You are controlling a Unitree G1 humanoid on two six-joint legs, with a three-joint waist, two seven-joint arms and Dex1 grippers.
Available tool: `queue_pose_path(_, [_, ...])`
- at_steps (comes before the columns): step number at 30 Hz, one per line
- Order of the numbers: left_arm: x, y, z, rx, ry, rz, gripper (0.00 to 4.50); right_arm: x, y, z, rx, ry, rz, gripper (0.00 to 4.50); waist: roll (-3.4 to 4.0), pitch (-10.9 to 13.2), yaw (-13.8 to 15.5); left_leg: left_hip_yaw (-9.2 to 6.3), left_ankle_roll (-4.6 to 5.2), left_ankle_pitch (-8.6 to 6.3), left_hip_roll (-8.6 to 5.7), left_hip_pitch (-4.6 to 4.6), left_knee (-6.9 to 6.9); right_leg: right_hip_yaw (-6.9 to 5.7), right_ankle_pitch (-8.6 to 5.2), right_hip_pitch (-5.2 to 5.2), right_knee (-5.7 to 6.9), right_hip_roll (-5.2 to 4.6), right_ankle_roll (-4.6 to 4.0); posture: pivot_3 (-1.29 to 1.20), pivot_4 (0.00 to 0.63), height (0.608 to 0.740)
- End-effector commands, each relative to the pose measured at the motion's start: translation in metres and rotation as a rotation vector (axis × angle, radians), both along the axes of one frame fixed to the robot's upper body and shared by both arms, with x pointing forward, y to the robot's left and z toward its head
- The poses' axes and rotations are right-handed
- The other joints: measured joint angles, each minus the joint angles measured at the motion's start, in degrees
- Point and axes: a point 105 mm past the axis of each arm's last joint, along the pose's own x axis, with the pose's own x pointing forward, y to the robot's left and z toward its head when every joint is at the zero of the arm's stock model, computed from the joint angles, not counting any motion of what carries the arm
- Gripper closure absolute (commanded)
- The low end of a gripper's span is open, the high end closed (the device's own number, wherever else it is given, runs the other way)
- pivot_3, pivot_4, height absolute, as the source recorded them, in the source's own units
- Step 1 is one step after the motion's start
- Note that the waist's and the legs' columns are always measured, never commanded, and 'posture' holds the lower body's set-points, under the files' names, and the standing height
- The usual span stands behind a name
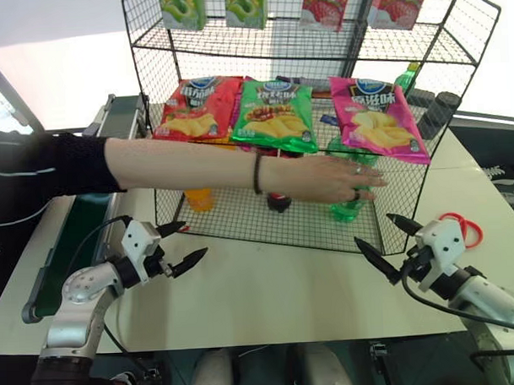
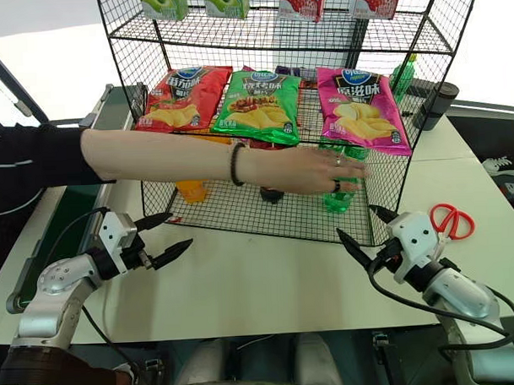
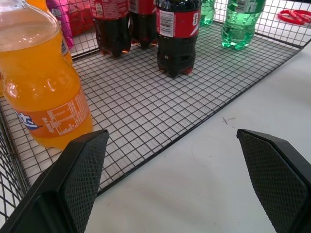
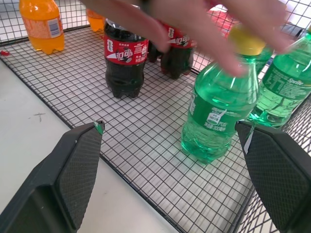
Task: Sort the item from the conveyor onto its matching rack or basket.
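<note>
Left eye view: person's hand (image 1: 341,178) reaches into the rack (image 1: 266,211) over green bottle (image 4: 219,104), so both grippers, left (image 1: 178,245) & right (image 1: 385,240), wait released w/ nothing held just in front of rack.

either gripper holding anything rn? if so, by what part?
Nothing. Left gripper and right gripper are both open and empty above the table; a person's hand is on the green bottle's cap.

White counter (image 1: 269,285) bearing black wire rack (image 1: 326,232) at centre, red scissors (image 1: 463,227) at right, conveyor (image 1: 69,241) at left.
</note>
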Motion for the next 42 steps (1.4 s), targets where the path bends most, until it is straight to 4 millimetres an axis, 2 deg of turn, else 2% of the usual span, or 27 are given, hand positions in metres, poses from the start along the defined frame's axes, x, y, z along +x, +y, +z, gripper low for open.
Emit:
queue_pose_path(1, [0.002,-0.002,0.006,-0.002,-0.03,-0.007,0.0,0.001,0.003,0.007,-0.006,-0.043,0.013,0.02,0.0,0.0,0.0,0.0,0.0,0.0,0.0,0.0,0.0,0.0,0.0,0.0,0.0,0.0,0.0,0.0,0.15,0.74])
queue_pose_path(29, [0.0,0.001,0.008,-0.001,-0.038,0.039,0.0,0.007,0.012,0.004,0.003,-0.047,0.036,0.02,0.0,0.0,0.0,0.0,0.0,0.0,0.0,0.0,0.0,0.0,0.01,0.0,0.0,-0.01,0.01,0.0,0.15,0.74])
queue_pose_path(35, [0.0,0.005,0.018,-0.054,-0.036,0.089,0.0,0.011,0.02,0.003,0.012,-0.041,0.067,0.02,0.0,0.0,-0.02,0.0,0.0,0.0,0.01,0.0,0.0,0.0,0.01,0.0,0.0,-0.03,0.01,0.0,0.15,0.74])
queue_pose_path(42, [-0.006,0.026,0.045,-0.228,-0.015,0.18,0.0,0.015,0.038,0.004,0.055,-0.028,0.135,0.02,-0.01,0.01,-0.13,-0.02,0.0,0.0,0.04,0.0,0.0,0.01,0.0,-0.01,0.01,-0.07,0.0,0.0,0.15,0.74])
